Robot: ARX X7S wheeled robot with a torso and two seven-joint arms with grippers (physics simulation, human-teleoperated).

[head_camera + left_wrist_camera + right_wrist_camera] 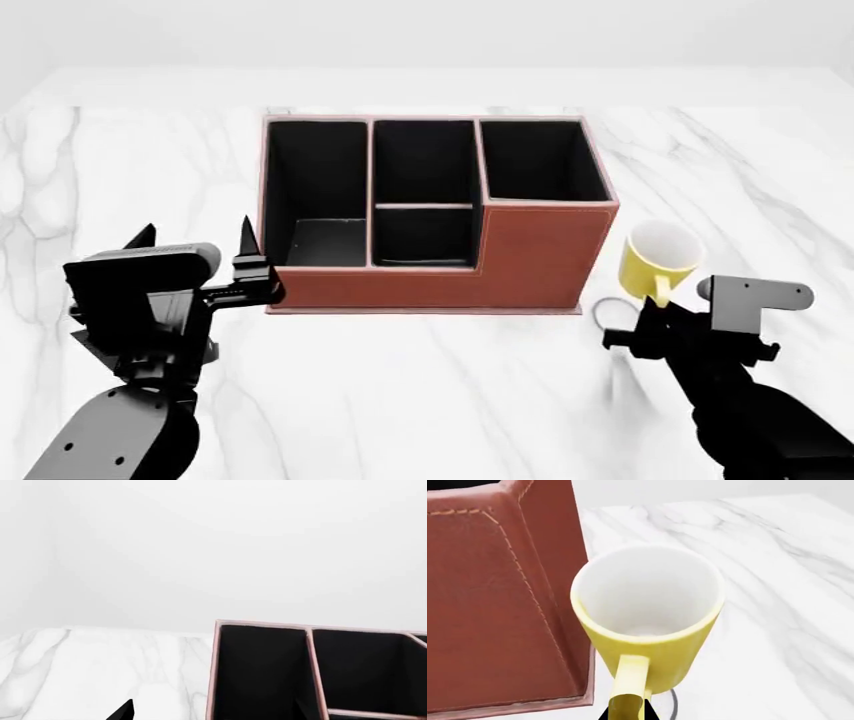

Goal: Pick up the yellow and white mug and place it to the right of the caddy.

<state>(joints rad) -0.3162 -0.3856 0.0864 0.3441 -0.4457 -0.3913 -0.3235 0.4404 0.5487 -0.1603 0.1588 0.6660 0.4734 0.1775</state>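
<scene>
1. Hovering in front of the caddy's (427, 265) left front corner, the left gripper (247, 262) is seen with its fingers spread apart and nothing between them.
2. The mug (659, 260) is held by its handle in the clenched right gripper (646, 318), just beside the caddy's right wall, above the table (441, 390).
</scene>
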